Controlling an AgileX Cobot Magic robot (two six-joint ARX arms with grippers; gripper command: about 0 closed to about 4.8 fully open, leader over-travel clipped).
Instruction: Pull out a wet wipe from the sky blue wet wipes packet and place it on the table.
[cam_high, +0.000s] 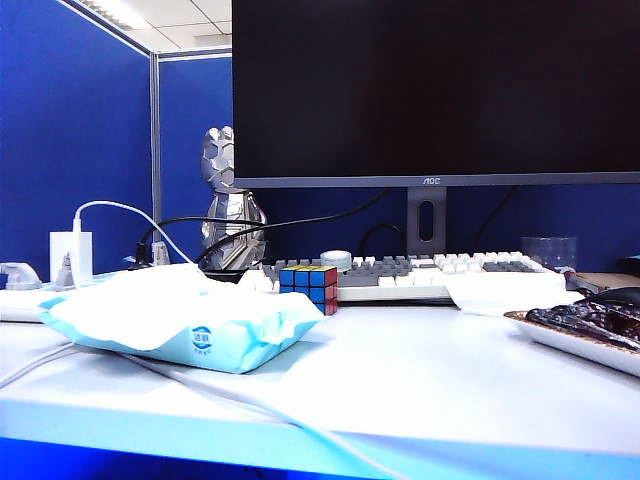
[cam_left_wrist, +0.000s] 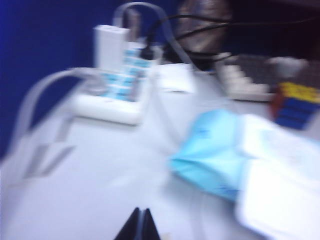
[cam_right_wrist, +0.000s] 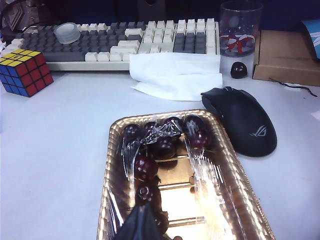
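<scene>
An office cubicle: deep blue fabric partition walls (cam_high: 70, 130) enclose a smooth white worktop (cam_high: 420, 370) carrying a large black computer monitor (cam_high: 435, 90), a grey-and-white mechanical keyboard (cam_right_wrist: 135, 40), a black gaming mouse (cam_right_wrist: 242, 120) and a white power strip (cam_left_wrist: 117, 87).

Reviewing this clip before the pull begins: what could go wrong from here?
The shut left gripper hangs short of the soft sky blue wet wipes packet; nothing pins the pack, so it may slide with the pull. White cables run under it and could snag. The shut right gripper hangs above the gold fruit tray.
</scene>
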